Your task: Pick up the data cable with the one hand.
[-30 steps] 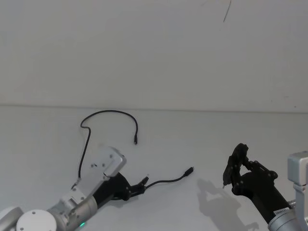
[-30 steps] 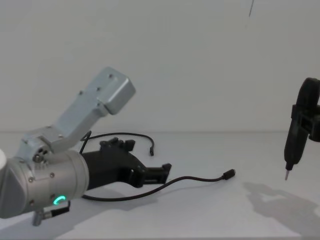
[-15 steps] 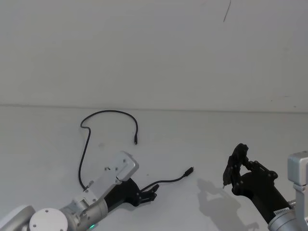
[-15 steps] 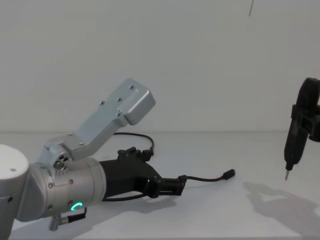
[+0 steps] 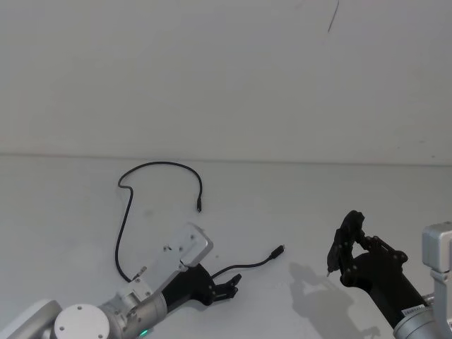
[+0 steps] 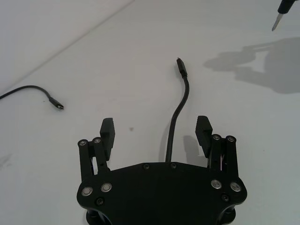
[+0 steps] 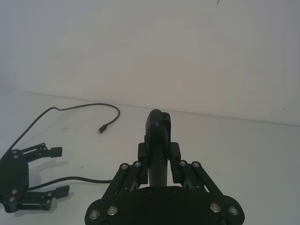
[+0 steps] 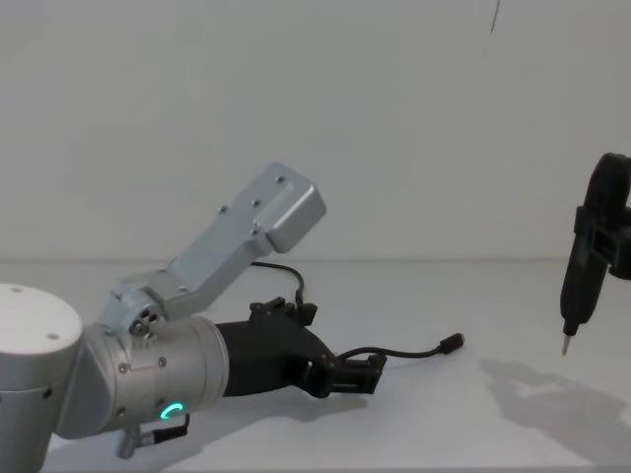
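Observation:
The data cable [image 5: 161, 164] is a thin black line looping over the white table, one plug lying at the centre [image 5: 281, 248] and the other farther back [image 5: 199, 209]. My left gripper [image 5: 227, 288] lies low on the table, open, astride the cable's near stretch. In the left wrist view the cable [image 6: 179, 105] runs out between the spread fingers [image 6: 108, 126] toward its metal-tipped plug [image 6: 180, 68], untouched by either pad. From the chest the left gripper [image 8: 367, 372] sits to the left of the plug [image 8: 452, 343]. My right gripper [image 5: 346, 244] hangs at the right, shut on a black pen-like tool [image 8: 575, 286].
The white table [image 5: 339, 191] meets a plain white wall along a back edge [image 5: 318, 162]. The right arm's shadow [image 8: 552, 394] falls on the table beneath the tool. In the right wrist view the left gripper [image 7: 54, 171] lies far off, beside the cable loop [image 7: 84, 107].
My left gripper has slid to the right along the cable toward its central plug, staying open. The cable's near stretch has not shifted. The right arm has not moved.

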Tool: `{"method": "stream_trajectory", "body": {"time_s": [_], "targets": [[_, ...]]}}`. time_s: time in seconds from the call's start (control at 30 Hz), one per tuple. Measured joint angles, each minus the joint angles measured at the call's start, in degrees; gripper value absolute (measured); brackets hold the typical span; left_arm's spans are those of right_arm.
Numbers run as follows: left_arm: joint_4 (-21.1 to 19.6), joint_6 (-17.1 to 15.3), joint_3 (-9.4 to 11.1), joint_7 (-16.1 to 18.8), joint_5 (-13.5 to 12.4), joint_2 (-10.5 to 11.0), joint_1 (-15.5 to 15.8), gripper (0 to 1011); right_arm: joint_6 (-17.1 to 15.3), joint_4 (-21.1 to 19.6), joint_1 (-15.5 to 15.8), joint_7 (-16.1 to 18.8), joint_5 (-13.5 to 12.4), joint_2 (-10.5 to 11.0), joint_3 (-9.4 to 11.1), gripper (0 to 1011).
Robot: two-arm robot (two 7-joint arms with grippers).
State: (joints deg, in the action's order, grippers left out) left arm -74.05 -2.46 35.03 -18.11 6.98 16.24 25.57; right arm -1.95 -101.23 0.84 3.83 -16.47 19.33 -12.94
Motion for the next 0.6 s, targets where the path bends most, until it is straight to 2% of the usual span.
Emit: {"method": "stream_trajectory", "body": {"time_s": [0.2,0.33,0.47,0.5,0.6], "targets": [[1.9,-0.3,0.2,-0.4,-0.3,-1.2,0.8,1001,0.0,0.0,0.0,0.0,0.0,0.0,0.0,269],[3.0,-0.4,0.3,-0.6,-0.5,-2.0,1.2,954,0.0,0.0,0.0,0.0,0.0,0.0,0.0,269],[4.1,-0.4,0.3,-0.7,-0.6,-2.8,1.7,842,0.0,0.0,0.0,0.0,0.0,0.0,0.0,269],[4.2,-0.4,0.3,-0.7,-0.6,-2.9,1.7,842,0.0,0.0,0.0,0.0,0.0,0.0,0.0,269],[4.7,-0.4,0.3,-0.8,-0.6,-3.3,1.9,729,0.0,0.0,0.0,0.0,0.0,0.0,0.0,269]]}}
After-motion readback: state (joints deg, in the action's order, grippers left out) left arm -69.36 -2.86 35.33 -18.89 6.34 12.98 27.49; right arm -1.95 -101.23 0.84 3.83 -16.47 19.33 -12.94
